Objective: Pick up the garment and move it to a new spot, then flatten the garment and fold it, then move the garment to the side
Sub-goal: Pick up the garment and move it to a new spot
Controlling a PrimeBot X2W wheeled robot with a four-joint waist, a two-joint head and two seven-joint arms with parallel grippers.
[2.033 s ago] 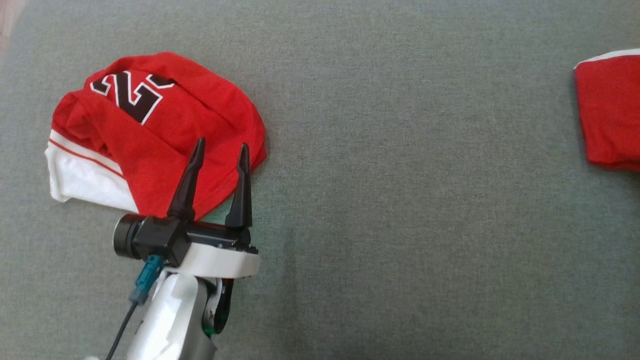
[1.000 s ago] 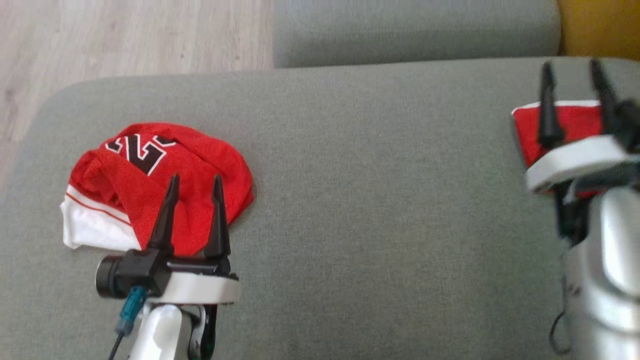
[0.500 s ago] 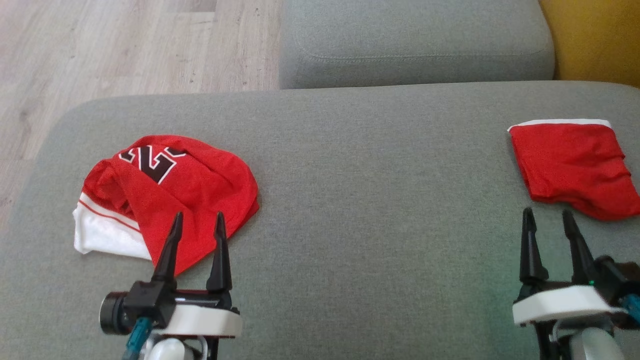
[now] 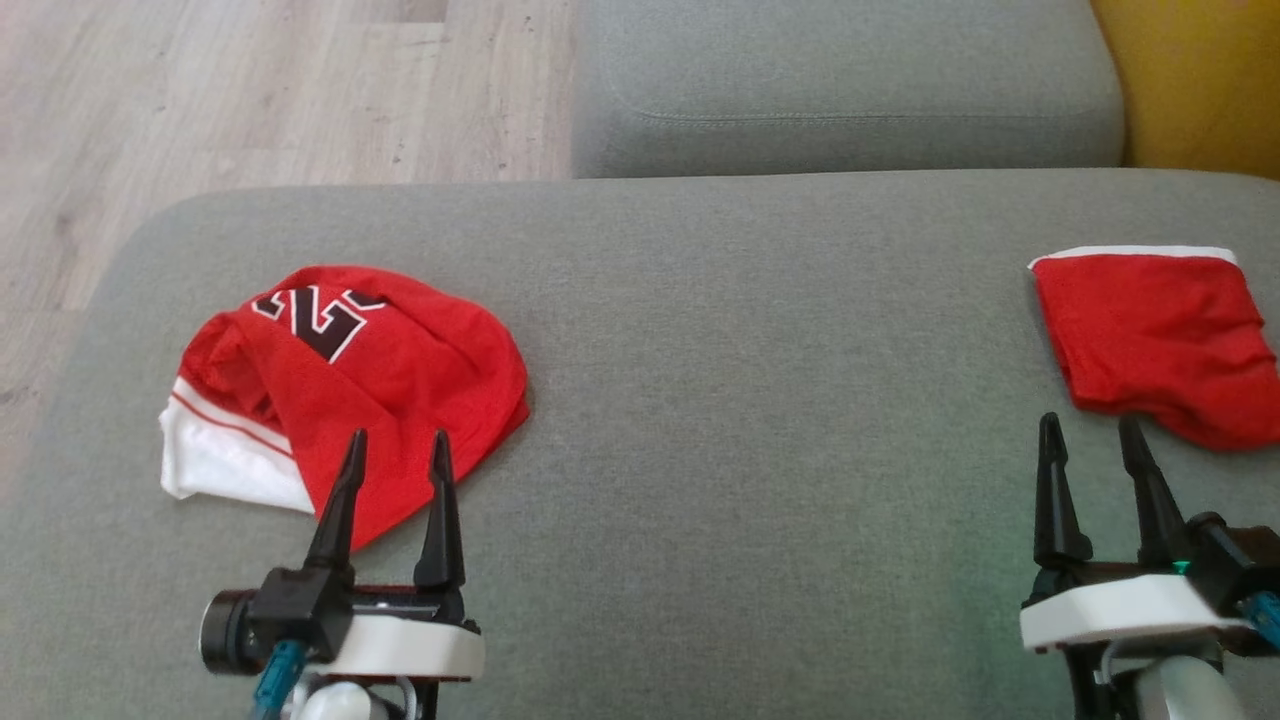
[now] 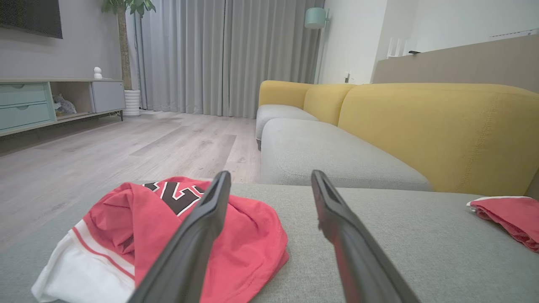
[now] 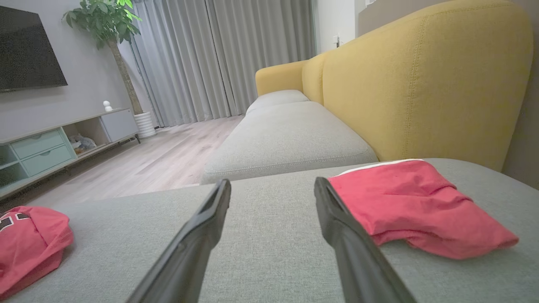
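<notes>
A crumpled red garment (image 4: 400,350) with a black-and-white number and a white part lies on the left of the grey seat (image 4: 760,420). It also appears in the left wrist view (image 5: 248,231) and at the edge of the right wrist view (image 6: 29,235). My left gripper (image 4: 398,440) (image 5: 270,176) hovers open at its near edge, holding nothing. A second red garment (image 4: 1150,330) (image 5: 509,214) (image 6: 404,202), folded flat with a white trim, lies at the right. My right gripper (image 4: 1088,422) (image 6: 271,183) stands open and empty just before its near left corner.
Behind the seat sits another grey cushion (image 4: 840,90), with the yellow sofa back (image 4: 1190,80) at the far right. Wooden floor (image 4: 250,90) lies beyond the seat's left and far edges. A low cabinet (image 5: 42,105) stands across the room.
The head camera has tilted up, so the whole picture shifted. My right gripper has drawn back from over the folded red garment to its near side. Both garments lie where they were.
</notes>
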